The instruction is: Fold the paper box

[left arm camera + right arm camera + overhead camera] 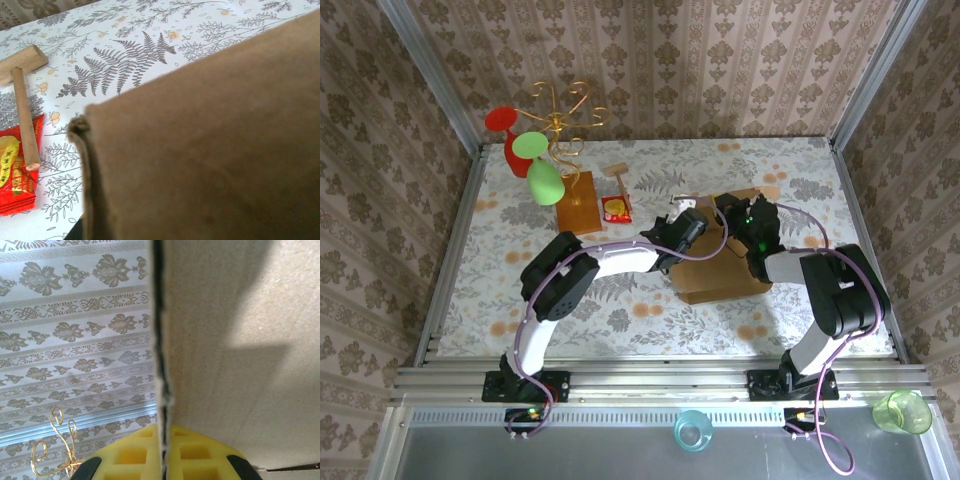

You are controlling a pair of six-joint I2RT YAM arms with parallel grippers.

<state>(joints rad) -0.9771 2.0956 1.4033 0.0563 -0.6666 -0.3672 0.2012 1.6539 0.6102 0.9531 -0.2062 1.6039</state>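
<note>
Teal (692,430) and lime-green (902,412) plastic cups sit on the rail nearest me, outside the floral bench (620,310). Past the two arm bases, the paper box (720,280) lies right of the bench's centre, plain brown cardboard with both arms reaching in over its far side. On my left wrist camera the box (215,150) is a brown panel with a folded corner edge. The left jaws are at the box's far-left edge, but I cannot tell whether they have any cardboard between them. On my right wrist camera the right jaws pinch the box: an upright cardboard panel (240,315) runs edge-on between the yellow pads (132,455), which press it from both sides. Beyond the box to the left lies a red snack packet (616,208), with a wooden mallet (617,172) just behind it, its handle tip resting on the packet. Beside them stands an orange-brown wooden board (578,205). Its gold wire stand (563,120) carries a red goblet (505,125) and a green goblet (542,175). The patterned wallpaper (720,60) closes off the back.
</note>
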